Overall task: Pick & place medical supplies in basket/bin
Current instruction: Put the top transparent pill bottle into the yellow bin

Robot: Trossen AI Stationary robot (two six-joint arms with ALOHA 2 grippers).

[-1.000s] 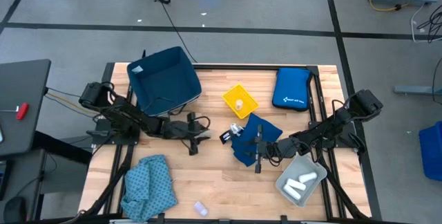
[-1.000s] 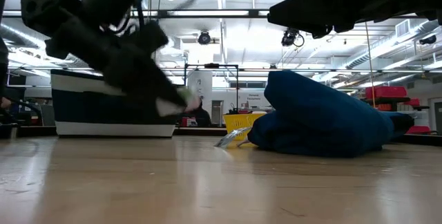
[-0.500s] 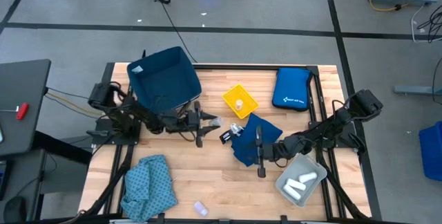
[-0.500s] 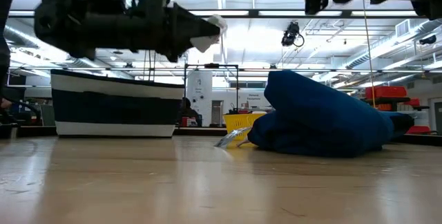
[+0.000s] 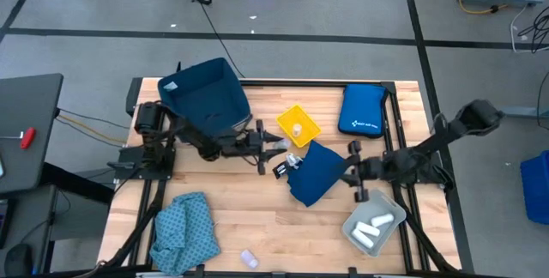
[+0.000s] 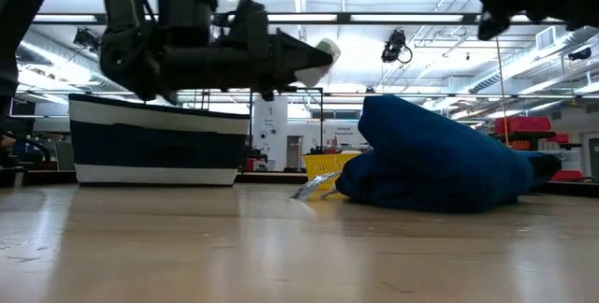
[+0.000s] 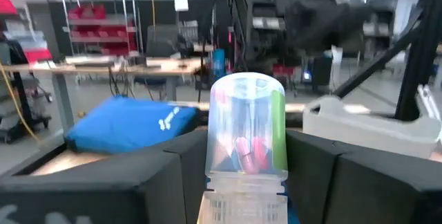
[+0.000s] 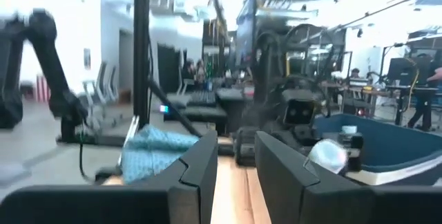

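My left gripper (image 5: 273, 145) is shut on a tiny clear vial (image 7: 247, 134), high above the table between the navy bin (image 5: 203, 98) and the navy blue cloth (image 5: 316, 173); the vial also shows in the low view (image 6: 323, 54). The cloth lies bunched on the table (image 6: 440, 163). My right gripper (image 5: 355, 173) is open and empty, just right of that cloth; its fingers (image 8: 200, 175) show a gap. The teal patterned cloth (image 5: 183, 231) lies at the near left. White rolls (image 5: 377, 223) lie in the grey bin (image 5: 353, 226). My left gripper pinches the vial between its two fingers (image 7: 173, 175) at the ribbed end (image 7: 242, 200). The fingers lie level and point toward the table's right edge. The vial's rounded end (image 6: 327, 50) sticks out past the fingertips. It is lifted clear of the table.
A yellow tray (image 5: 300, 115) with a small vial stands beside my left gripper. The royal-blue pouch (image 5: 361, 111) lies at the far right. A small dark-and-white item (image 5: 283, 168) lies by the navy cloth. Another vial (image 5: 249, 258) lies at the near edge.
My left gripper has risen from the table with the vial, levelled out and gone toward the table's right edge. My right gripper has drawn back off the navy cloth toward the table's right edge.
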